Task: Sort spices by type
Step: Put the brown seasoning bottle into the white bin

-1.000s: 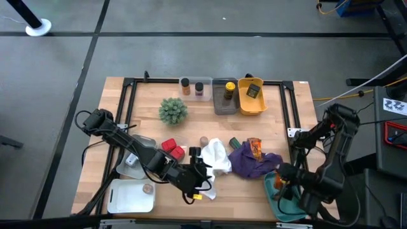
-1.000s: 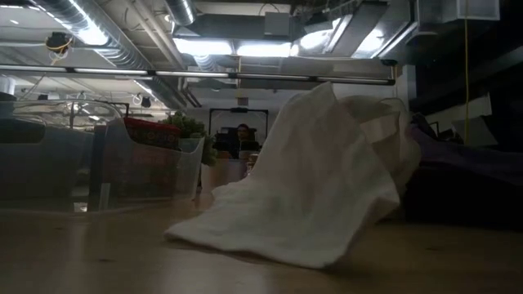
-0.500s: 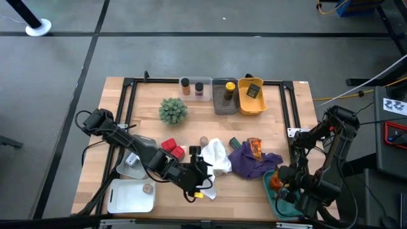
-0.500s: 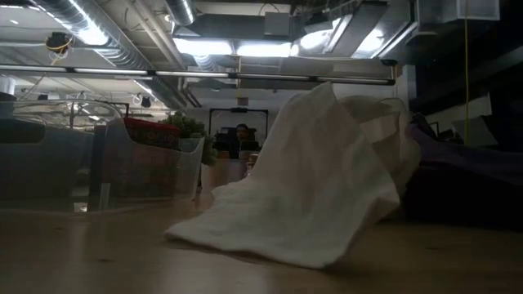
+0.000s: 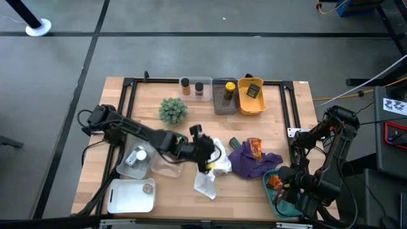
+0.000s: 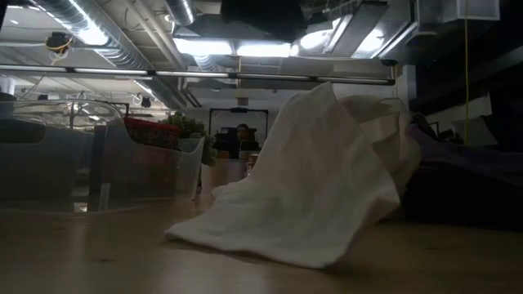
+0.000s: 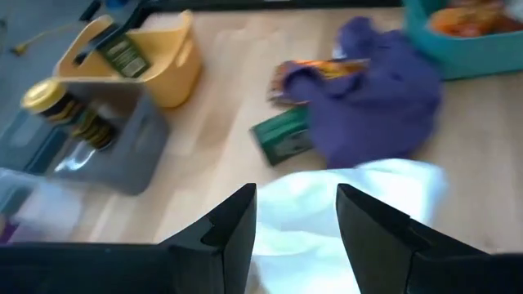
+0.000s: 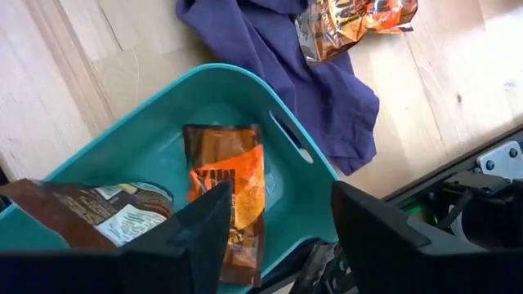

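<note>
Left pincer (image 5: 208,154) is hovering at the centre of my overhead frame, right over the white cloth (image 5: 213,166), its fingers spread with nothing between them; through its wrist camera I am seeing the two dark fingers (image 7: 229,233) apart above that cloth.

Scanning from the left of the overhead frame, I am seeing a white tray (image 5: 121,198) at lower left carrying a round brown disc (image 5: 147,188), and a clear bin (image 5: 126,166) just above it. A spiky green plant (image 5: 172,110) is sitting further up. Along the top edge of the worktop (image 5: 152,89) a brown jar (image 5: 185,86) and a purple jar (image 5: 199,88) are standing side by side, then a grey bin (image 5: 219,104) holding a yellow-capped jar (image 5: 228,90), then a yellow bin (image 5: 243,102) with a dark sachet (image 5: 253,90).

Right of centre, a green packet (image 5: 234,142) is lying beside the purple cloth (image 5: 251,163), and an orange foil packet (image 5: 255,148) is resting on that cloth.

At lower right, the right pincer (image 5: 284,191) is hanging over the teal bin (image 5: 270,181), fingers spread and gripping nothing. Its wrist camera is showing an orange packet (image 8: 229,188) and a brown packet (image 8: 90,212) lying inside the bin.
</note>
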